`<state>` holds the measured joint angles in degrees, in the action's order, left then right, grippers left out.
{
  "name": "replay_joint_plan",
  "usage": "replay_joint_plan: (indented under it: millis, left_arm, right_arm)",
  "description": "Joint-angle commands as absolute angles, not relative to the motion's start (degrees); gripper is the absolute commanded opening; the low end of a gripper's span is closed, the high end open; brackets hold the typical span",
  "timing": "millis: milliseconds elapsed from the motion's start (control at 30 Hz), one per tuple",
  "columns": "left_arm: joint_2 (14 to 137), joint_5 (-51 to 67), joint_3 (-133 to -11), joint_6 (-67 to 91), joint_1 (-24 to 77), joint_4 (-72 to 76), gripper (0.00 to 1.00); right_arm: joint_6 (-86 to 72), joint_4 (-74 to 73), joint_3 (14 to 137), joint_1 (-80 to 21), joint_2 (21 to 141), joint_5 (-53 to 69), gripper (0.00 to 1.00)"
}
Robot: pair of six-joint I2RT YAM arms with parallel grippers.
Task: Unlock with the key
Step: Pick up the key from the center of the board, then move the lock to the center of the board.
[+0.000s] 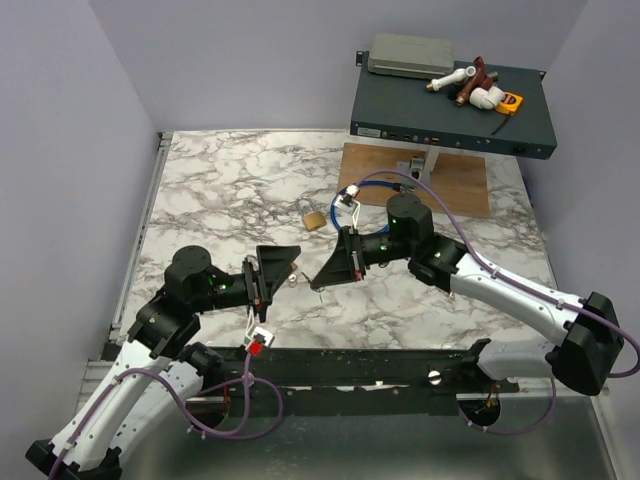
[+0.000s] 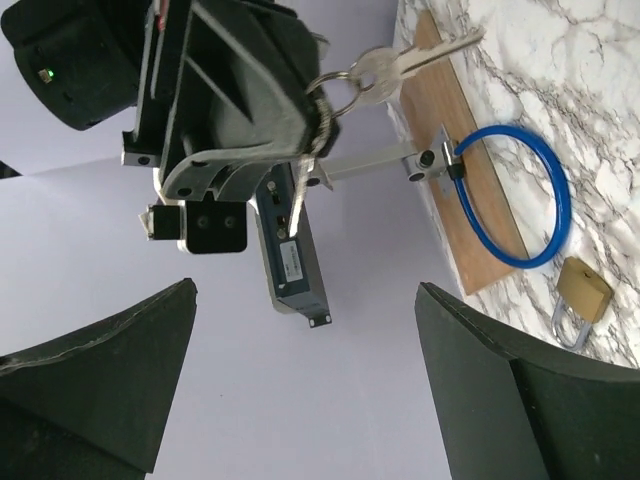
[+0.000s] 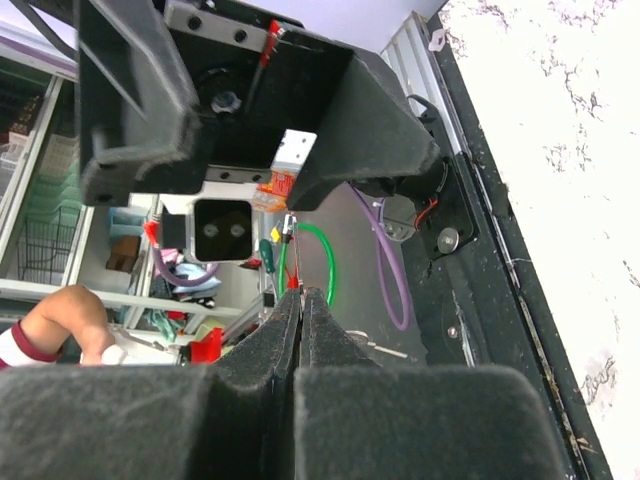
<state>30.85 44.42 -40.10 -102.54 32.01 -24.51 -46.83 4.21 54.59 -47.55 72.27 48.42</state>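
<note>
Closest in the left wrist view are the two dark fingers point(image 2: 110, 370) of the left hand point(image 2: 305, 300), spread wide with nothing between them. Straight ahead of that open hand, just off its fingertips, the right hand point(image 2: 318, 125) faces it tip to tip above the marble-patterned desk point(image 1: 220, 190).

The right hand's fingers are pressed tight together on the key point(image 2: 293, 200). Its slim silvery blade sticks out past the fingertips towards the left hand. A split ring point(image 2: 345, 88) hangs from the held end beside the fingers, and one more key dangles from it, clear of the desk. From the right wrist camera the closed fingers point(image 3: 260, 370) show no gap, and the left hand's open jaws fill the view ahead.

A brass padlock point(image 1: 314, 219) with a silver shackle lies flat on the desk, off to the far side of both hands and apart from them. Just beside it is a blue cable loop point(image 2: 545, 200), fixed at a metal bracket point(image 2: 440, 160) on a wooden board point(image 1: 455, 180). Whether padlock and loop touch I cannot tell. Beyond the board, well away from the hands, a dark rack-mount unit point(image 1: 450, 115) carries a grey box point(image 1: 410, 55), pipe fittings point(image 1: 470, 82) and an orange tape measure point(image 1: 510, 101).
</note>
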Motion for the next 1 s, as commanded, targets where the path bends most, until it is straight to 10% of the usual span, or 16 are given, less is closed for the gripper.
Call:
replay_joint_plan:
  millis: [0,267,500,833,967]
  left_arm:
    - [29.6,44.4,-36.6,-102.7,32.4,-18.0,0.92]
    - [54.8,26.2,-57.4,-52.3,29.2,-32.3,0.98]
    - [75.0,29.5,-66.5,-54.8,23.6,-38.7,0.93]
    - [102.6,20.7,-83.5,-69.6,23.0,-31.7,0.53]
    - [111.1,16.6,-90.8,-70.0,23.7,-30.1,0.18]
  right_arm:
    - [-47.2,4.9,57.3,-47.5,73.1,48.9,0.01]
    - [-37.5,-8.2,54.3,-46.2,66.4,34.7,0.01]
    - [-34.4,-13.4,49.0,-46.0,55.1,23.2,0.01]
    - [-35.4,-16.6,43.5,-46.0,38.6,9.5,0.01]
    - [-35.7,-18.3,43.3,-46.0,36.4,6.3,0.01]
